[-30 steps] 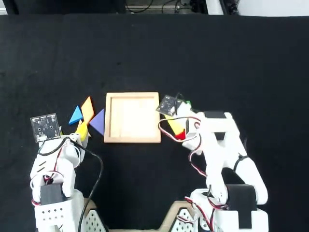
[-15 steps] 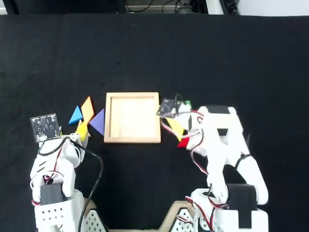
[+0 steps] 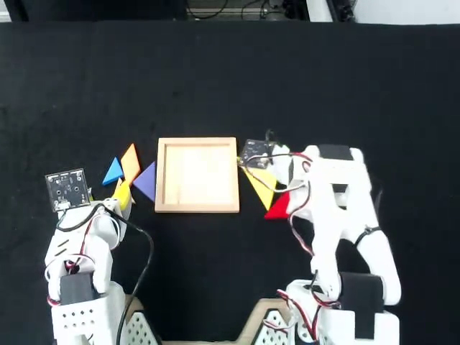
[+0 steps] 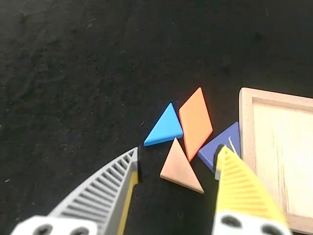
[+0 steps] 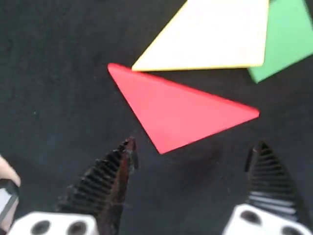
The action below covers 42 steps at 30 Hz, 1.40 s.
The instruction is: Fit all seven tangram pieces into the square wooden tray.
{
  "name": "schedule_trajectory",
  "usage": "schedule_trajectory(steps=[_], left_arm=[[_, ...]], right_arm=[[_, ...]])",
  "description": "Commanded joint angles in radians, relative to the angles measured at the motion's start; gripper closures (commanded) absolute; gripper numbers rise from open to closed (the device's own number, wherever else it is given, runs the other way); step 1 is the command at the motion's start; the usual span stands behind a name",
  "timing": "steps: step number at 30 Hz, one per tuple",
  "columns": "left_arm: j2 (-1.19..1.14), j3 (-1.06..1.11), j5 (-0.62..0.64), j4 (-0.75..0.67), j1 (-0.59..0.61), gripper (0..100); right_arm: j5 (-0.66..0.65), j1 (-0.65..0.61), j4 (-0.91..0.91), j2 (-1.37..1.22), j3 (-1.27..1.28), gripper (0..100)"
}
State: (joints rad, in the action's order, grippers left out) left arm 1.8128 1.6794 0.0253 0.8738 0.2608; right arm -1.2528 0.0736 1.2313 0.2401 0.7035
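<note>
Just ahead of its arm, the left tool (image 4: 177, 152) hangs with jaws partly open over a peach triangle (image 4: 180, 169) on the black bench (image 3: 215, 72). Beyond it lie a blue triangle (image 4: 164, 131), an orange parallelogram (image 4: 195, 122) and a purple triangle (image 4: 222, 144), the last just beside the left rim of the square wooden tray (image 3: 197, 207). Across the tray, the right tool (image 5: 194, 143) gapes wide, gripping nothing, just short of a red triangle (image 5: 181, 112). Farther on sits a yellow triangle (image 5: 215, 36) with a green piece (image 5: 288, 39) beside it. All seven pieces lie on the bench outside the tray.
</note>
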Motion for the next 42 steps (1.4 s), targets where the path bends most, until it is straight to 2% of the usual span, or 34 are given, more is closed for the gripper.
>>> schedule_trajectory(steps=[1, 5, 7, 10, 11, 13, 16, 20, 29, 34, 42], left_arm=[[0.003, 0.019, -0.005, -0.012, 0.005, 74], [0.003, 0.019, -0.005, -0.012, 0.005, 74], [0.003, 0.019, -0.005, -0.012, 0.005, 74], [0.003, 0.019, -0.005, -0.012, 0.005, 74], [0.003, 0.019, -0.005, -0.012, 0.005, 74], [0.003, 0.019, -0.005, -0.012, 0.005, 74], [0.003, 0.019, -0.005, -0.012, 0.005, 74], [0.003, 0.019, -0.005, -0.012, 0.005, 74], [0.003, 0.019, -0.005, -0.015, 0.007, 74], [0.000, 0.019, -0.005, -0.017, 0.007, 74], [0.000, 0.019, -0.005, -0.017, 0.007, 74]], right_arm=[[0.006, 0.074, 0.008, 0.008, -0.002, 64.5], [0.046, 0.160, 0.009, 0.013, 0.065, 67.2], [0.046, 0.190, -0.011, 0.007, 0.087, 76.0], [0.048, 0.190, -0.057, 0.007, 0.124, 98.0], [0.052, 0.178, -0.061, 0.008, 0.134, 98.8], [0.052, 0.141, -0.060, 0.013, 0.157, 94.6], [0.052, 0.034, -0.060, 0.013, 0.197, 99.1], [0.052, -0.078, -0.080, 0.005, 0.223, 98.8], [0.052, 0.029, -0.183, 0.005, 0.220, 98.7], [0.052, 0.028, -0.192, -0.007, 0.182, 98.7], [0.060, 0.034, -0.167, -0.222, 0.002, 98.7]])
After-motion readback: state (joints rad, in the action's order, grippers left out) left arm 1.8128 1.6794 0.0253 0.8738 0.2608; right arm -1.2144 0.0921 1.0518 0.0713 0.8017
